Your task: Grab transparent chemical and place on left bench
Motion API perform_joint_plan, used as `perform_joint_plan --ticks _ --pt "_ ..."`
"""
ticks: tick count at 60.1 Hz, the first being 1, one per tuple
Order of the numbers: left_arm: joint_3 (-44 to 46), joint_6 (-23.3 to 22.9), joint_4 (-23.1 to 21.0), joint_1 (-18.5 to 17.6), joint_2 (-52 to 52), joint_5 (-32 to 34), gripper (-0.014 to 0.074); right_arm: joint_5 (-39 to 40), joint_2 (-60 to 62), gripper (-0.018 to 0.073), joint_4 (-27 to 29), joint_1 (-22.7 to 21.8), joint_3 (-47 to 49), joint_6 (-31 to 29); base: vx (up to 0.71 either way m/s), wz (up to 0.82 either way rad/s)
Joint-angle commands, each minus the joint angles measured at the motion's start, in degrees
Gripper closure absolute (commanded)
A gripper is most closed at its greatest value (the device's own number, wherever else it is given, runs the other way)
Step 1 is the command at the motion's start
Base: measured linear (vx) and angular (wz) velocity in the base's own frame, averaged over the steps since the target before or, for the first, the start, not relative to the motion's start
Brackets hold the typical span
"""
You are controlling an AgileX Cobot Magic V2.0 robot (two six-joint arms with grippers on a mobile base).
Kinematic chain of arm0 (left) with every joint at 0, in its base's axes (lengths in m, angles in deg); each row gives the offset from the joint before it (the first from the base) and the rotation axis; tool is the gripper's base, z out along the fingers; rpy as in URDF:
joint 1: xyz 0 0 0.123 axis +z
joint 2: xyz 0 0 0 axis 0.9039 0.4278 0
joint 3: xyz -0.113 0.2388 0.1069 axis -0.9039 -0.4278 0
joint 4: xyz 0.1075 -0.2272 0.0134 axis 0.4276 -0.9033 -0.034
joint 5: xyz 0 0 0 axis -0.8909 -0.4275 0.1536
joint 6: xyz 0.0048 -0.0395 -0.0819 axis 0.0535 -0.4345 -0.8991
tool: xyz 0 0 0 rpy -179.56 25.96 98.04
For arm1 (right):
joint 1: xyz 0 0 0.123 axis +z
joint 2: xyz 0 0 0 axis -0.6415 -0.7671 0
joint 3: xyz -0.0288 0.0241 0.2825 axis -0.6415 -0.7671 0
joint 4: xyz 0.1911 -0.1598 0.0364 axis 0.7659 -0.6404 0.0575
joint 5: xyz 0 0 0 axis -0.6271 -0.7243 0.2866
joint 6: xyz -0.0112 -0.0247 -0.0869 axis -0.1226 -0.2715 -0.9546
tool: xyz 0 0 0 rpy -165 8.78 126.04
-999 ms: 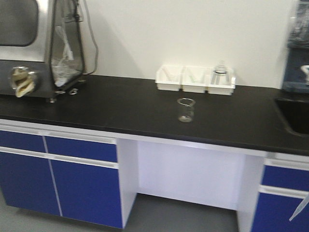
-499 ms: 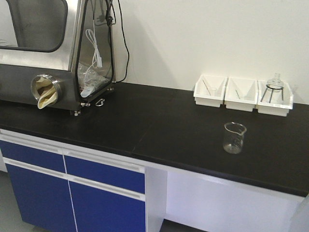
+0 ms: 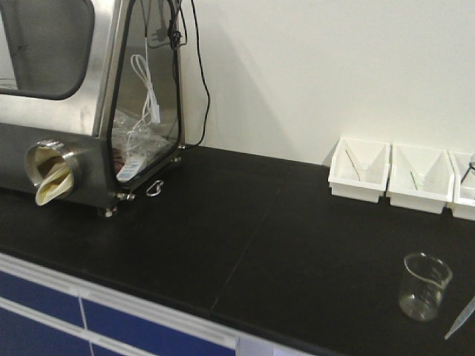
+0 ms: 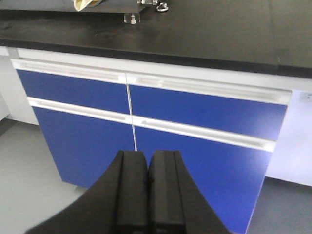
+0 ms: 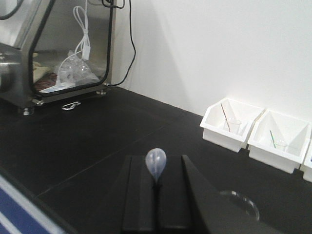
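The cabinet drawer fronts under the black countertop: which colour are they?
Blue drawer fronts, clearest in the left wrist view.

One beaker (image 3: 424, 286), one pipette (image 3: 462, 319), three white bins (image 3: 356, 189), one steel glove box (image 3: 18, 152), one black counter (image 3: 223, 237), four blue cabinet fronts (image 4: 204, 105), one black cable (image 3: 205, 89), one white cable (image 3: 148, 89).

A plain white wall (image 3: 334, 67) backs a long matte black desk (image 3: 245, 237), with a soft shadow on the wall beside the steel glove box (image 3: 67, 126) standing on the desk. A row of white bins (image 3: 360, 169) sits against the wall farther along. Under the desk are blue cabinet fronts (image 4: 204, 105) with white handle rails (image 4: 204, 132), and the floor (image 4: 29, 165) is grey
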Motion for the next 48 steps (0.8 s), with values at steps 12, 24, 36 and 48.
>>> perform_joint_plan --ticks 12,24,36,48 --pt "-0.9 -0.4 0.0 -0.1 -1.1 4.5 0.06 1.1 0.2 0.0559 0.7 -0.1 1.8 -0.3 0.4 -0.16" --pt "-0.9 -0.4 0.0 -0.1 -1.1 4.5 0.06 1.1 0.2 0.0559 0.7 -0.1 1.8 -0.3 0.34 -0.4" --pt "-0.9 -0.4 0.0 -0.1 -1.1 4.5 0.06 1.1 0.2 0.0559 0.7 -0.1 1.8 -0.4 0.29 -0.59" --pt "-0.9 -0.4 0.0 -0.1 -1.1 4.5 0.06 1.1 0.2 0.0559 0.7 -0.1 1.8 -0.4 0.23 -0.64"
